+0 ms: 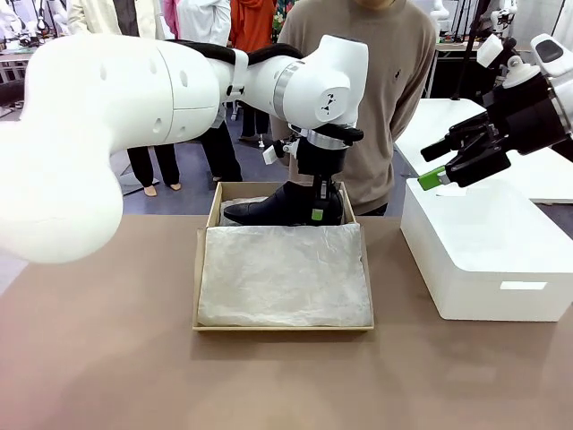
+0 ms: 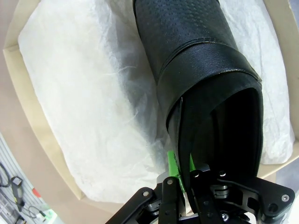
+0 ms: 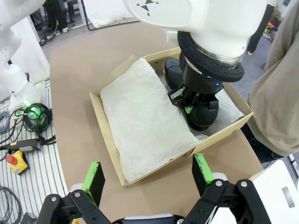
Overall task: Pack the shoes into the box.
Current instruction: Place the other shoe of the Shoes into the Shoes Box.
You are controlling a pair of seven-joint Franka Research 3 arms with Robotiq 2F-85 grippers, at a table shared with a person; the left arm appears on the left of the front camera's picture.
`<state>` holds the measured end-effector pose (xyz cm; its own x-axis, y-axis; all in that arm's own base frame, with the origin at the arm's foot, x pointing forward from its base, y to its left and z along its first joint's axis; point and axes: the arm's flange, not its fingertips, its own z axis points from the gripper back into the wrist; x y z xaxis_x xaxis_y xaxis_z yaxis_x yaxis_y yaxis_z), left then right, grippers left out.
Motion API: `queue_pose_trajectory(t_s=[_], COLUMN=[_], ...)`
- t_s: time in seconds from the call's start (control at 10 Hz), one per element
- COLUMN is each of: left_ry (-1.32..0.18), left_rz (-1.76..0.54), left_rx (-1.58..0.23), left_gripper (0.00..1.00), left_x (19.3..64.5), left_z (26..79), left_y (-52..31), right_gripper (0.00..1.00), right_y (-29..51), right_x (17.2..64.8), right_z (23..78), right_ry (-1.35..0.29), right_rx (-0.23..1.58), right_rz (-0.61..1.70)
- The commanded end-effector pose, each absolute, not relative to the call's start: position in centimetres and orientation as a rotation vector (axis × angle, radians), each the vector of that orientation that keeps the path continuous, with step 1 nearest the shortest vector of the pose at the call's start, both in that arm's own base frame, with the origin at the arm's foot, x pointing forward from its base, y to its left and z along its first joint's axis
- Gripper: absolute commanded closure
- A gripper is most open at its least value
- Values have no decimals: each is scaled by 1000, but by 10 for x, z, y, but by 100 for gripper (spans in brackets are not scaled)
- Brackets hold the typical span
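One glossy black shoe (image 1: pixel 277 208) stands on its sole at the far end of the tan box (image 1: pixel 199 269), toe pointing to picture left. My left gripper (image 1: pixel 318 211) comes straight down and is shut on the shoe's heel collar. In the left wrist view the green pads (image 2: pixel 173 163) pinch the collar of the shoe (image 2: pixel 201 70) over white tissue paper (image 2: pixel 93 102). A sheet of tissue (image 1: pixel 282 273) covers the near part of the box; the second shoe is hidden. My right gripper (image 1: pixel 448 170) hangs open above the white block, and its view looks down on the box (image 3: pixel 106 137).
A large white block (image 1: pixel 483 251) stands right of the box. A person in a tan sweater (image 1: pixel 376 90) stands close behind the box at the far edge. Bare brown table (image 1: pixel 269 376) lies in front of and left of the box.
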<state>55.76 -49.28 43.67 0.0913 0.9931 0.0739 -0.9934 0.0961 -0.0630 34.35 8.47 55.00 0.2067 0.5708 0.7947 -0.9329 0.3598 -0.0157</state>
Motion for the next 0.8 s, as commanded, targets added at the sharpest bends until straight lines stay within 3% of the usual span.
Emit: queue_pose_trajectory(t_s=[0.0,0.1,0.2,0.6,0.7], left_ry=[-139,-145,-136,-121,-133], left_rz=[1540,1533,1528,1542,1547], left_rx=[6,2,-8,5,12], left_gripper=[100,100,84,5,0], left_x=[557,557,558,555,556], left_z=[440,440,440,453,464], left_y=[-493,-493,-492,-491,-490], right_gripper=[0,0,0,0,0], right_y=[86,86,86,86,86], right_x=[347,347,347,347,347], right_z=[548,548,548,548,548], right_ry=[-848,-848,-848,-848,-848], right_rx=[554,554,554,554,554], right_rz=[1141,1141,1141,1141,1141])
